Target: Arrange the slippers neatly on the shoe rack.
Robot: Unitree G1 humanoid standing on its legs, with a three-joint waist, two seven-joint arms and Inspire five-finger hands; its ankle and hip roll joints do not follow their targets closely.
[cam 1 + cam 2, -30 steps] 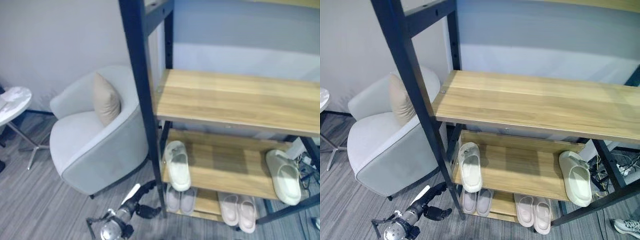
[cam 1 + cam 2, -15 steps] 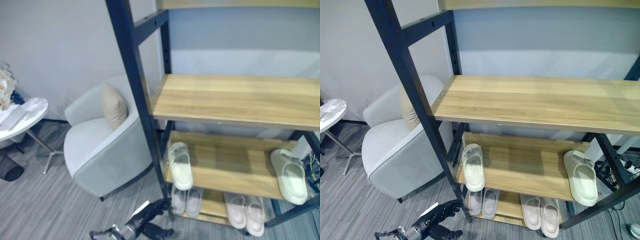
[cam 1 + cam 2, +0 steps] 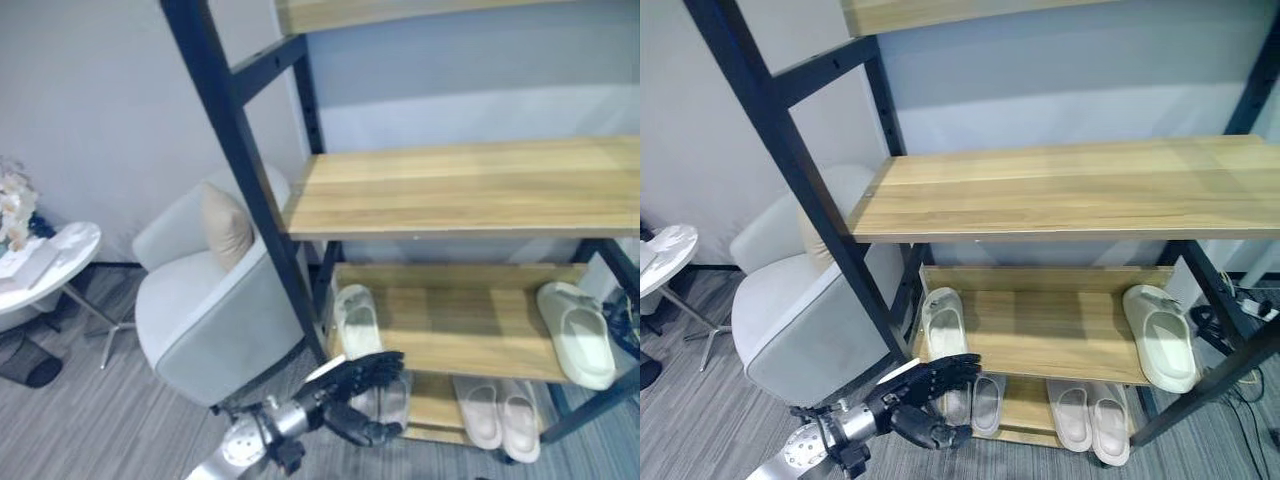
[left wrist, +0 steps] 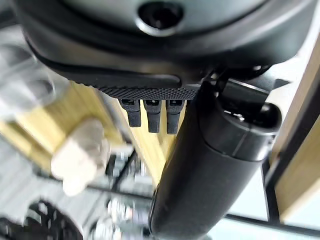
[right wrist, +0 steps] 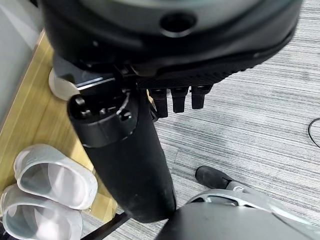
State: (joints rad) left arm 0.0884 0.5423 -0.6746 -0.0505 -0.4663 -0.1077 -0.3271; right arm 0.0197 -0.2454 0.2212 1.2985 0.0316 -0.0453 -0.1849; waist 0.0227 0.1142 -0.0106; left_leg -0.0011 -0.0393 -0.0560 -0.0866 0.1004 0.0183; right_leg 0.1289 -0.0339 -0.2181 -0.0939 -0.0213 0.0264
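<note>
The shoe rack (image 3: 462,188) has black posts and wooden shelves. On its middle shelf (image 3: 1050,325) a white slipper (image 3: 355,318) lies at the left end and a cream slipper (image 3: 578,335) at the right end. The bottom shelf holds a grey pair (image 3: 986,402) at the left and a pinkish pair (image 3: 502,420) at the right. My left hand (image 3: 345,392) hovers open in front of the grey pair, just below the white slipper, holding nothing. In the right wrist view my right hand (image 5: 125,160) is open above the floor, beside the grey pair.
A grey armchair (image 3: 205,320) with a beige cushion (image 3: 225,225) stands left of the rack, close to the front post (image 3: 245,190). A small round marble table (image 3: 45,270) is further left. The upper shelf is bare wood.
The camera has shifted. My left hand has risen from near the floor and reached right, to the front of the rack's lower left corner. The slippers have not moved.
</note>
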